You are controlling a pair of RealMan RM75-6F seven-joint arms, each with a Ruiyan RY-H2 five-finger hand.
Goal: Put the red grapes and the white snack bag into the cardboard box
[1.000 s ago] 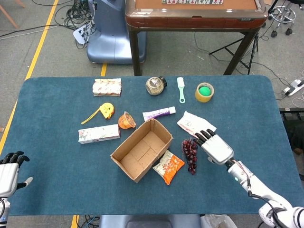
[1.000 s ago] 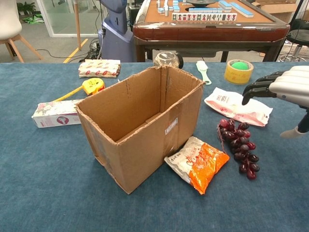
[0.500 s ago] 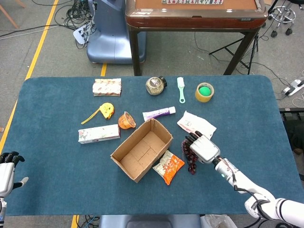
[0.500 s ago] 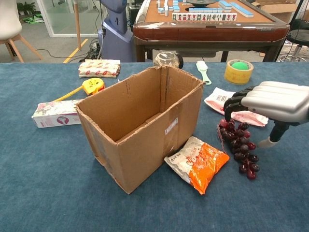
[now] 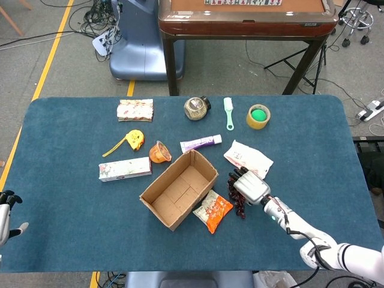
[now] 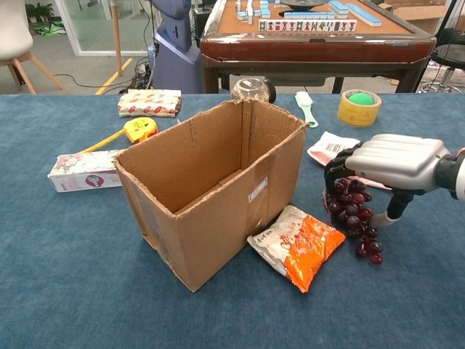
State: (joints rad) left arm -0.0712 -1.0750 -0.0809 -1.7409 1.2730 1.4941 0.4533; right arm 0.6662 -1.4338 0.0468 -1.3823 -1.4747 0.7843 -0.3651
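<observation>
The right hand (image 6: 396, 161) curled over the dark red grape bunch (image 6: 354, 218), apparently not yet clasping it. Loose grapes below its fingers could tear free in lifting.

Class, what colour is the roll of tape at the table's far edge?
Yellow tape, green inside; clearest in chest view.

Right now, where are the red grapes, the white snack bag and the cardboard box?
red grapes (image 6: 358, 218), chest view, middle of the bunch.
white snack bag (image 5: 247, 156), head view, bag's centre.
cardboard box (image 6: 218, 218), chest view, front wall.
</observation>
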